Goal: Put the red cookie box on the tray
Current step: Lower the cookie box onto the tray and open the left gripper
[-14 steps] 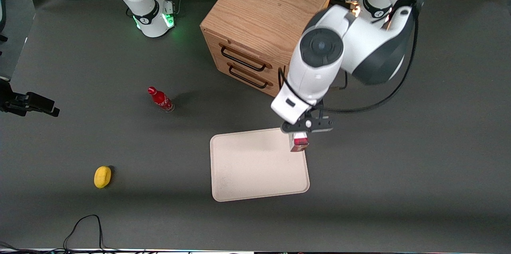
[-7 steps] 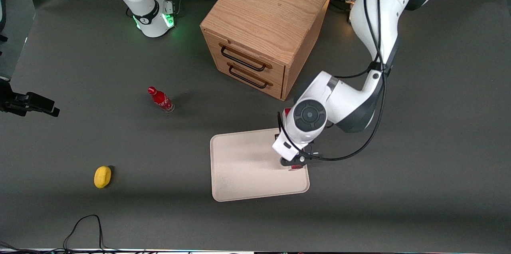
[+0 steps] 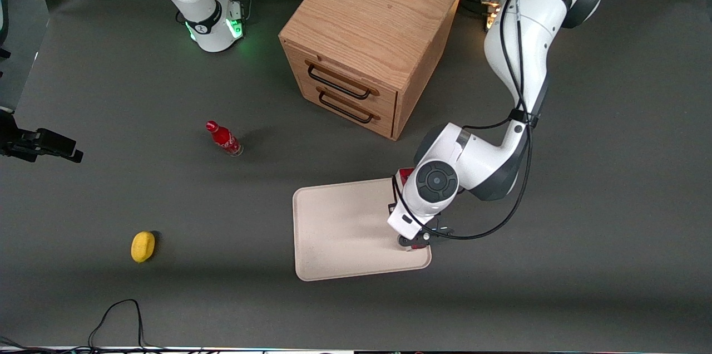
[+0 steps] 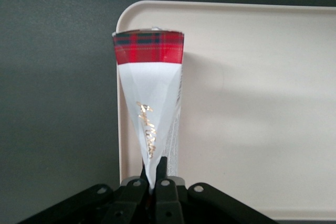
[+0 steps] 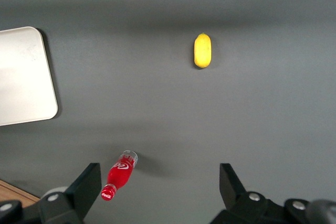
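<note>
One gripper [image 3: 416, 242], low at lower right of centre in the front view, jaws clamped on the red cookie box [image 4: 149, 93]. Box held along the tray [image 3: 339, 231] edge nearest the working arm, tartan end by a rounded corner. Elsewhere on the tabletop [image 3: 111, 92]: drawer cabinet [image 3: 367, 37], red bottle [image 3: 223, 138], lemon [image 3: 143, 246].

Over the last second the claw [image 3: 416, 242] has swung down from high above the tray's [image 3: 339, 231] cabinet-side edge and come nearer the front camera. It now sits low over the tray's edge toward the working arm's end, still pinching the cookie box [image 4: 149, 98].
</note>
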`<state>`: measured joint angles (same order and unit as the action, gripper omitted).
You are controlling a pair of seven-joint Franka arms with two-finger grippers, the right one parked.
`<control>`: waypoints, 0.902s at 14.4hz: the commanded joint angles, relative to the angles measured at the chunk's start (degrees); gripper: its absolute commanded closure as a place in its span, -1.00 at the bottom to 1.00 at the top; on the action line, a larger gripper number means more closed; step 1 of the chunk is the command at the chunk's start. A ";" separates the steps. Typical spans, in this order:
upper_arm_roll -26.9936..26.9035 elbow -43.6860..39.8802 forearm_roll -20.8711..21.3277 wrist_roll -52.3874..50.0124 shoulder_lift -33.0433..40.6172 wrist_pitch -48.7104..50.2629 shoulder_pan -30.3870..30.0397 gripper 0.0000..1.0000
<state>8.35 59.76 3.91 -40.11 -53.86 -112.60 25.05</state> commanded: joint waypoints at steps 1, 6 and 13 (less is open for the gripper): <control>-1.23 -1.40 0.75 -0.05 -1.16 -1.47 0.79 1.00; -1.23 -0.87 2.15 0.30 -1.34 -2.10 0.79 -0.40; -0.88 -0.43 2.68 -0.14 5.41 7.71 1.14 -1.00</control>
<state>7.86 58.91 6.01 -40.11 -53.03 -111.11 25.44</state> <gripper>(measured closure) 0.203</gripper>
